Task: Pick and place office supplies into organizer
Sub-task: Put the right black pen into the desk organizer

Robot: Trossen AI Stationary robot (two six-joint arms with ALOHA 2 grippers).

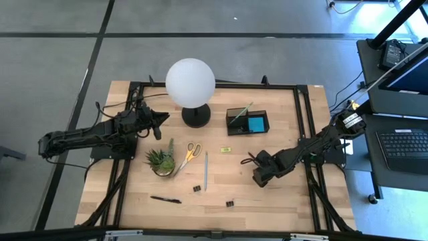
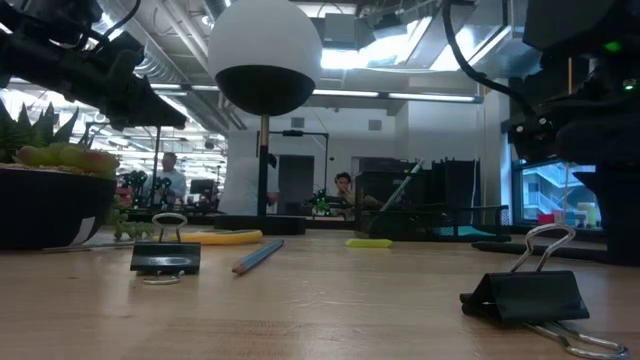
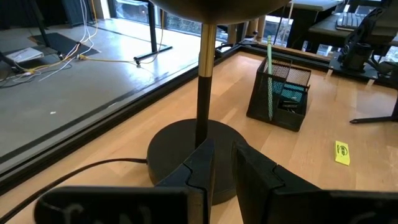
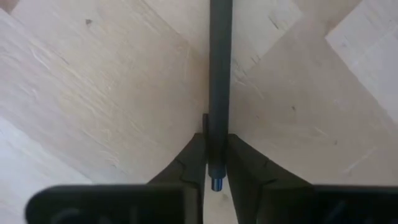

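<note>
My right gripper (image 1: 257,177) stands over the table's right middle, pointing down, shut on a dark grey pen (image 4: 219,62). The black organizer (image 1: 247,121) stands at the far middle and holds a blue sticky-note pad (image 1: 255,124) and a green pen (image 1: 241,112). Flat on the wood lie yellow-handled scissors (image 1: 189,155), a pale pencil (image 1: 206,171), a black pen (image 1: 165,199), two binder clips (image 1: 197,189) (image 1: 229,202) and a small yellow piece (image 1: 226,149). My left gripper (image 1: 160,119) waits by the lamp's base, its fingers drawn together on nothing. My right gripper pinches the dark grey pen between its two fingers, close to one end (image 4: 219,121); that end's tip (image 4: 216,183) shows just behind the fingers. The fingers come from above, pointing down, and lie across the pen. The pen lies level along the tabletop.
A white globe lamp (image 1: 190,82) on a round black base (image 1: 196,116) stands at the far middle, left of the organizer. A small green potted plant (image 1: 161,161) sits beside the scissors. Bare wood lies between my right gripper and the organizer.
</note>
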